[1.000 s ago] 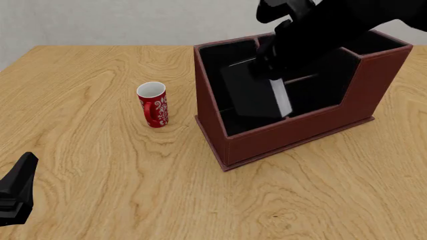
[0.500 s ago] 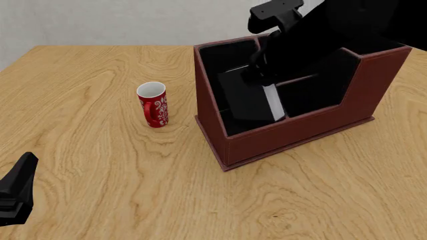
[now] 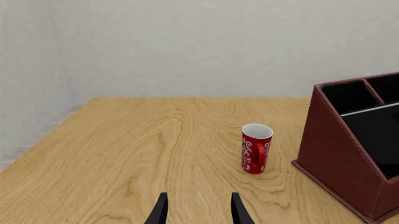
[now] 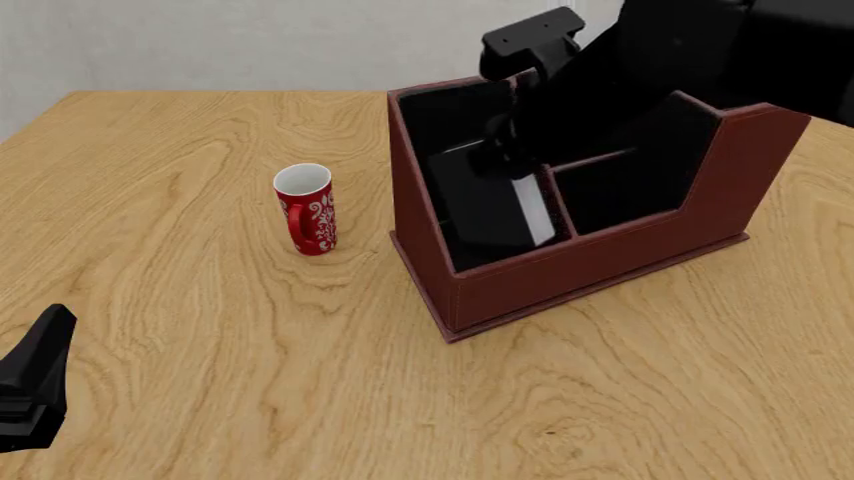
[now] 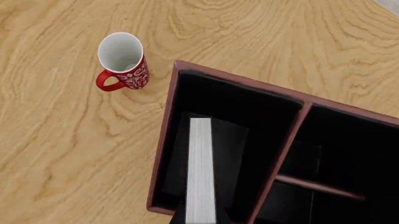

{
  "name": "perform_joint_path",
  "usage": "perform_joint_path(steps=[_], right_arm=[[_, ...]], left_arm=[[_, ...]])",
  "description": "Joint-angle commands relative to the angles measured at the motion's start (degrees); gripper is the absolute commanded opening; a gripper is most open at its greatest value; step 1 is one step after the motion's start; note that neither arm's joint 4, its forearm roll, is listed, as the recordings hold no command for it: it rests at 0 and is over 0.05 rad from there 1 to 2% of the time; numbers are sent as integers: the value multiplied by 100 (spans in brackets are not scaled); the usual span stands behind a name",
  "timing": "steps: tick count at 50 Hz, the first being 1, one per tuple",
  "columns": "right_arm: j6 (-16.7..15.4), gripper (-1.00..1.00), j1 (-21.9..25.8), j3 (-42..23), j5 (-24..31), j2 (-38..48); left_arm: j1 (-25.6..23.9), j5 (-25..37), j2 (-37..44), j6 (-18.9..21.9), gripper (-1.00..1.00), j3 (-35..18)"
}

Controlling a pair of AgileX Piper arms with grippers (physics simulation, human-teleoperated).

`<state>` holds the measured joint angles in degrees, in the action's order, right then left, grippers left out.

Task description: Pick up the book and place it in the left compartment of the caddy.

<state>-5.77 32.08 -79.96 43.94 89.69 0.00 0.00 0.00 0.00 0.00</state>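
A wide wooden surface (image 4: 200, 330) is seen from the front, bare except for a few things toward the back.

The largest thing is the caddy (image 4: 587, 270), a reddish-brown box with a black inside and a stepped front wall, standing right of centre. The left compartment (image 5: 231, 116), a long narrow slot along the caddy's end wall, is shown from above in the right wrist view.

The right arm (image 4: 667, 70), a black mass, is reached in over the caddy from the upper right. Compared with a second ago, it has been carried further left and lower.

The book (image 4: 491, 200), black with a pale page edge, has been brought down with it. It is now sunk deeper into the left compartment, tilted, its lower end hidden behind the front wall. In the right wrist view its page edge (image 5: 201, 172) is seen standing between the end wall and the divider, with dark room on both sides. The placing is judged nearly done; whether the bottom has been reached cannot be told.

The right tool (image 4: 505, 150) is judged to be closed on the book's top end, though its fingers are hardly seen.

A red mug (image 4: 306, 208) is stood well apart from the caddy's left wall, so room is left there.

The left tool (image 3: 198, 212) is held open and empty, low over the surface near the front edge, far from everything.
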Motion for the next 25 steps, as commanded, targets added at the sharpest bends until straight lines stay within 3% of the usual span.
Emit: perform_joint_path(steps=[1, 25], right_arm=[[138, -100, -1, -36, -117, 91], [158, -100, -28, 21, -263, 233]], left_arm=[[0, 0, 0, 0, 100, 0], [0, 0, 0, 0, 100, 0]])
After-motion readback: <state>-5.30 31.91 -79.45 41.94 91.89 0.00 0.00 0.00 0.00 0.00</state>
